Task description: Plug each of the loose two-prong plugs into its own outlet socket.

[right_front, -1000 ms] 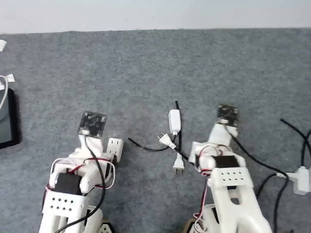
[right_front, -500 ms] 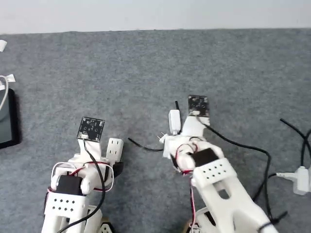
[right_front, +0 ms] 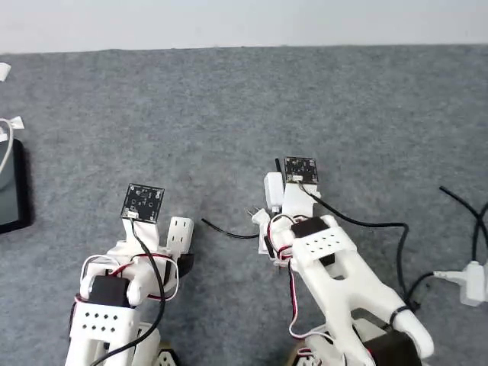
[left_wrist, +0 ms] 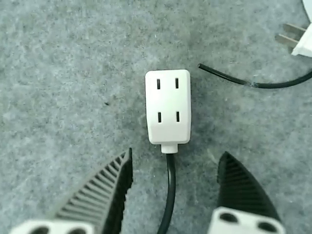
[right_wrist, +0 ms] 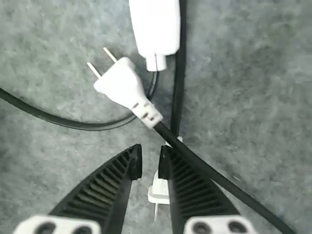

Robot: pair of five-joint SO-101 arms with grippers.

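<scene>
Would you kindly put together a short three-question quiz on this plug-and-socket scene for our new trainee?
1. True or false: the left gripper is open, with one finger on each side of the cord of the outlet block.
2. How many pairs of slots does the outlet block's face show? A) one B) two C) four
3. Fill the gap: in the right wrist view, the white plug lying beside the inline box shows ___ bare prongs, plugged into nothing.

Key: 1 true; 2 B; 3 two.
</scene>
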